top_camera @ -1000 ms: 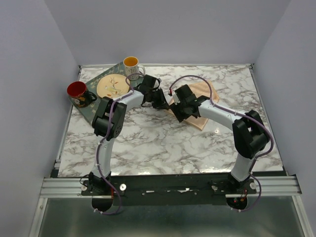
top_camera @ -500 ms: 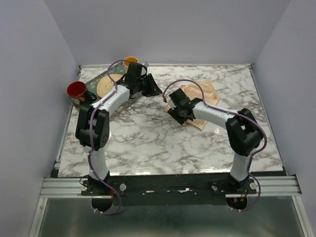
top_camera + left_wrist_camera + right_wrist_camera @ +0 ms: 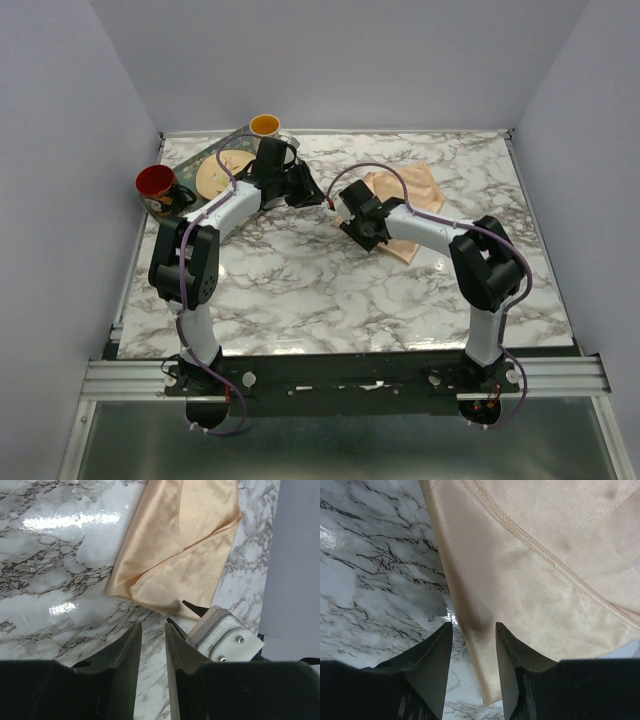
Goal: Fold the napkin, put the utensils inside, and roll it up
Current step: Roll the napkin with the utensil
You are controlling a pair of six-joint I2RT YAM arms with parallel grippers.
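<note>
The napkin [image 3: 405, 195] is a peach cloth lying folded on the marble table right of centre; it fills the top of the left wrist view [image 3: 182, 540] and most of the right wrist view [image 3: 545, 555]. My right gripper [image 3: 348, 210] [image 3: 474, 627] is low at the napkin's left border, open, its two fingers straddling the folded edge. My left gripper [image 3: 315, 192] [image 3: 153, 627] hovers over bare marble just left of the napkin, jaws a narrow gap apart with nothing between them. The utensils are out of view.
At the back left stand a round cream floral plate [image 3: 222, 172], a red mug [image 3: 155, 183] and a yellow mug [image 3: 265, 125] on a dark green mat [image 3: 228, 142]. The right wrist's white camera housing [image 3: 227, 635] sits close beside my left fingers.
The left arm has swung back toward the plate, away from the napkin. The right gripper has come down a little at the napkin's edge and its jaws have narrowed.
</note>
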